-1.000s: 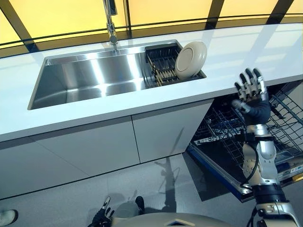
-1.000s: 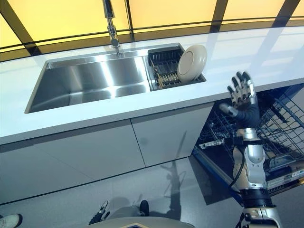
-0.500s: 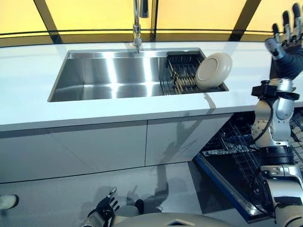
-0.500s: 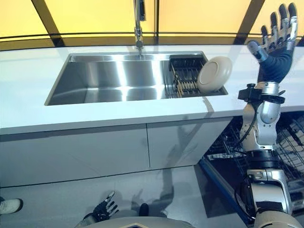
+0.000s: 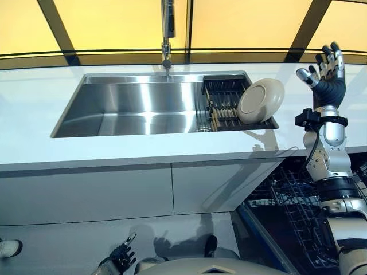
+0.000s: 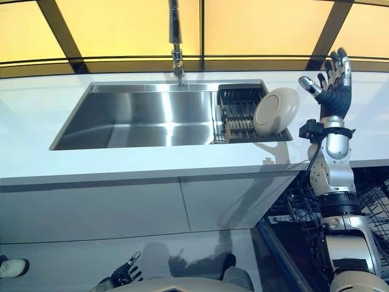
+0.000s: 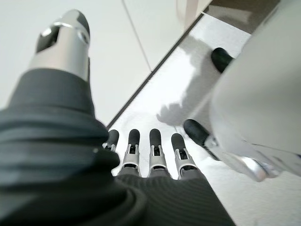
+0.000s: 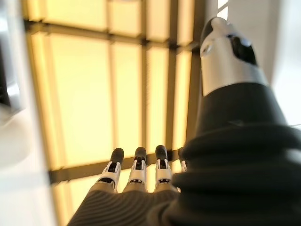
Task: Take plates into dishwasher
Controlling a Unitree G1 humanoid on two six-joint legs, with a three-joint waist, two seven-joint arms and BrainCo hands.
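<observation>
A cream plate point(image 5: 261, 101) stands on edge, leaning in the black dish rack point(image 5: 225, 104) at the right end of the steel sink point(image 5: 132, 106). My right hand point(image 5: 324, 71) is raised above the white counter point(image 5: 143, 150), to the right of the plate and apart from it, fingers straight and spread, holding nothing. The open dishwasher point(image 5: 298, 223) with its wire rack lies below the counter at the lower right. My left hand point(image 5: 121, 256) hangs low near the floor, fingers relaxed and empty.
A tall faucet point(image 5: 167, 34) rises behind the sink. Yellow window panes with dark frames point(image 5: 252, 23) run along the back of the counter. White cabinet fronts point(image 5: 114, 189) sit under the counter. A shoe point(image 5: 7, 247) shows at the floor's left edge.
The camera has swung, shifting the whole scene. My right hand has risen, now standing to the right of the plate over the counter. The left hand stays low.
</observation>
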